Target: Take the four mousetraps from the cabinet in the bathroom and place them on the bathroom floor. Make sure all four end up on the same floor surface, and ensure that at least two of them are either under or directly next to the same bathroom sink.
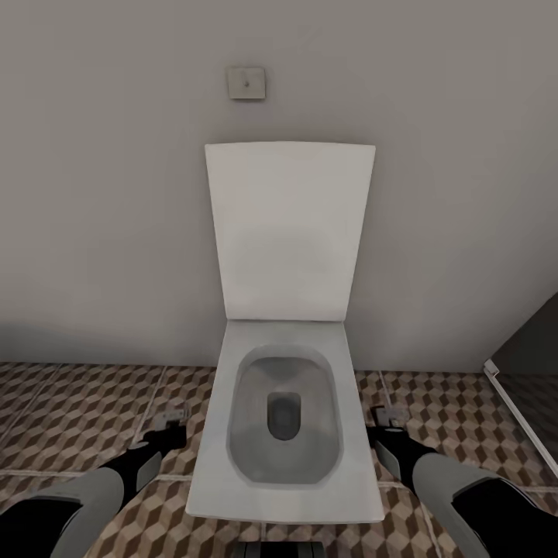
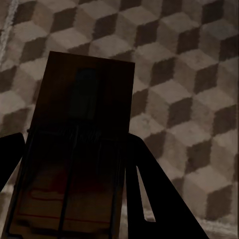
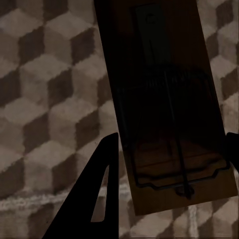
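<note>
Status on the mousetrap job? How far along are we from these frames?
Done: two mousetraps are out of the cabinet. In hand: the left gripper holds one mousetrap, the right gripper holds another, both above the cube-pattern floor, either side of the toilet. Left: no trap is seen on the floor yet, no sink is seen here, and the other two traps can't be accounted for.

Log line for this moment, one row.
facing: toilet, lid up | left hand: shut on mousetrap | right hand: shut on second mousetrap | both above bathroom floor
</note>
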{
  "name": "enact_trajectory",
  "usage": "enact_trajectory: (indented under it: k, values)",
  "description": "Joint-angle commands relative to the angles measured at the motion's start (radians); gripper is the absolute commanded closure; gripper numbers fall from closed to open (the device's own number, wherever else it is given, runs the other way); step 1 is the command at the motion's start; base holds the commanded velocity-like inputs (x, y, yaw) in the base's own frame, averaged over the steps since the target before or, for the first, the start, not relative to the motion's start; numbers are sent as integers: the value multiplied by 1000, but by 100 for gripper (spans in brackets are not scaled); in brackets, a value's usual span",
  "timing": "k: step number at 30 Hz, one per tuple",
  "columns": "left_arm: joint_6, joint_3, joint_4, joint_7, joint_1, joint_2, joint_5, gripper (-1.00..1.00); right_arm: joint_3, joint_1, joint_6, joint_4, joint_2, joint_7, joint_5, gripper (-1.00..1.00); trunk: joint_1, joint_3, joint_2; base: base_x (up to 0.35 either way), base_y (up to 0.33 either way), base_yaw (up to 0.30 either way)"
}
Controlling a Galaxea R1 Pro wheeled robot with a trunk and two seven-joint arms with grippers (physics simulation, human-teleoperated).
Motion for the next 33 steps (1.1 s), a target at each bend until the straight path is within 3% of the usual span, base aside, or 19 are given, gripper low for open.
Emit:
enact_trajectory:
  k: [1,16,33]
  values:
    - [-4,-8,2,-3,0,-1,9,100,9,0,5,5,0,-1,-7,100,0,-1,0,0,0,0]
    - [-4,-8,3,-3,-5,-4,3,100,8,1,6,42,5,41,-7,100,0,-1,0,0,0,0]
    - [-9,-7,1,-2,-5,-20,3,100,7,2,-1,52,0,44,-6,100,0,-1,0,0,0,0]
